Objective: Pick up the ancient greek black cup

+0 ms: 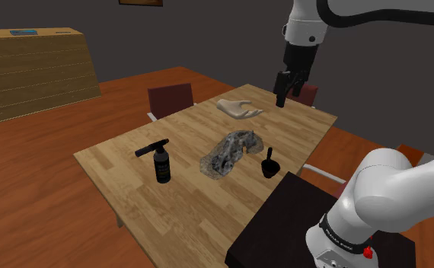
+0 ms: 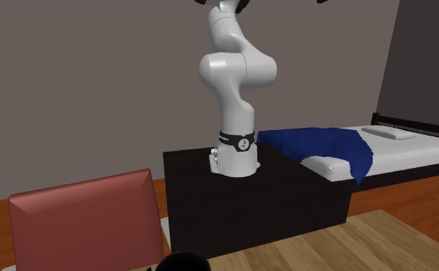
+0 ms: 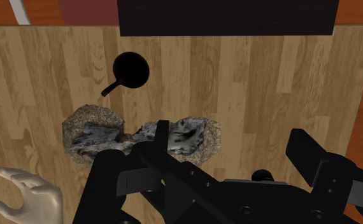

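Observation:
The black cup (image 1: 269,167) is small, with a thin handle sticking out to one side. It stands on the wooden table (image 1: 132,198) near the edge next to the dark stand (image 1: 284,221). My gripper (image 1: 282,97) hangs high over the table's middle, well above and away from the cup. In the wrist view the cup (image 3: 131,70) lies far ahead of the gripper (image 3: 230,137), beyond a grey rocky lump (image 3: 142,137). The fingers (image 3: 158,143) stand apart, open, with nothing between them.
On the table are a black spray bottle (image 1: 162,164), the grey rocky lump (image 1: 231,152) in the middle and a pale hand sculpture (image 1: 238,110) to the left of the gripper. Dark red chairs (image 1: 171,99) stand at the far side. A bed with a blue blanket (image 2: 326,150) is behind the stand.

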Available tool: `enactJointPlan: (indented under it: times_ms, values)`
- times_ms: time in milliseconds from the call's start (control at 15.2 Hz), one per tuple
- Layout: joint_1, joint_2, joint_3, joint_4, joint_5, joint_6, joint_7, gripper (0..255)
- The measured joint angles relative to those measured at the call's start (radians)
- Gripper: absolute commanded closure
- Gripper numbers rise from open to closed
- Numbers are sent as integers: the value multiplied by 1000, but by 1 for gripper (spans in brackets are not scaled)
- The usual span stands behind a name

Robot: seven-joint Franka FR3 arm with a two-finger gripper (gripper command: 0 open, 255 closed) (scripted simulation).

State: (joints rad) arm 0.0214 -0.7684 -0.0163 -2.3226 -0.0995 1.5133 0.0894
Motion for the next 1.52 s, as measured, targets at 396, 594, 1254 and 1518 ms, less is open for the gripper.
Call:
enactJointPlan:
  times_ms: [396,594,1254,1518]
  values:
    - [-28,-19,-68,-125,-29,134,-36,0]
    - [-49,-20,-118,-206,-51,235,-60,0]
    - [-118,122,-315,-390,-113,627,-164,0]
    - [-120,257,-412,-416,-109,810,-226,0]
